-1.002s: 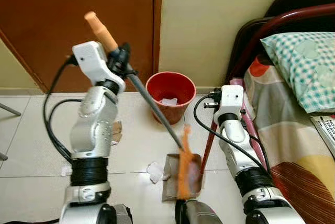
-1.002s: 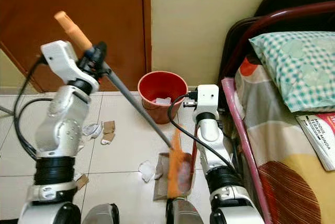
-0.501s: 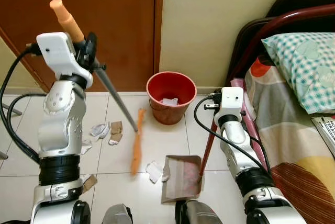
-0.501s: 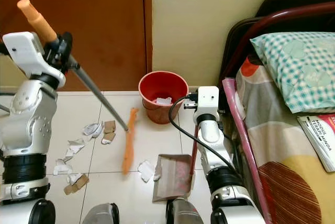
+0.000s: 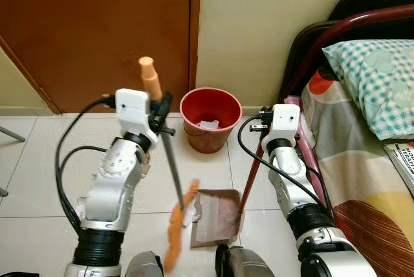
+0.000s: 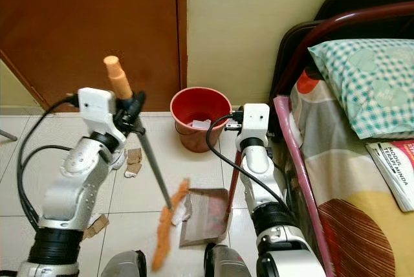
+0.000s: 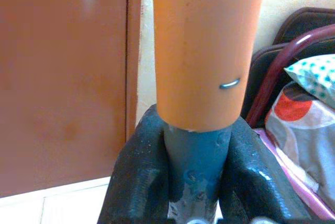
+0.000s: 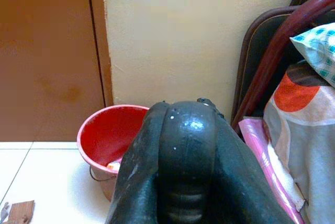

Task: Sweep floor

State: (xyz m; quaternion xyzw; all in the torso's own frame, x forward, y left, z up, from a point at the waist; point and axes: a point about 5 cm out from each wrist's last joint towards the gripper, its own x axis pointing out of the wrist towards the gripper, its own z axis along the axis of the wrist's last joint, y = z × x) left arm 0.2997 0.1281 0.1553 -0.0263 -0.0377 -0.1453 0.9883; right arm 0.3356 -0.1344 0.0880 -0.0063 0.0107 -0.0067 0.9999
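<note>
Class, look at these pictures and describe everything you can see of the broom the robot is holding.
The broom has an orange grip at the top, a slim grey shaft and blurred orange bristles at the floor. The left gripper is shut on the shaft just below the orange grip. The shaft runs nearly upright, leaning slightly, and its bristles sit by the open edge of the dustpan, beside a crumpled white scrap.

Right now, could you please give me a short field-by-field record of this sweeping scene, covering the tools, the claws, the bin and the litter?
left claw: shut on the broom shaft below its orange grip
broom: shaft near upright, orange bristles at the dustpan's left edge
right claw: shut on the dustpan handle
dustpan: flat on the floor tiles, mouth toward the broom
red bucket: against the wall by the door, white scrap inside
litter: paper and cardboard scraps on the tiles left of the broom
bed: on the robot's right, checked pillow on top
</note>
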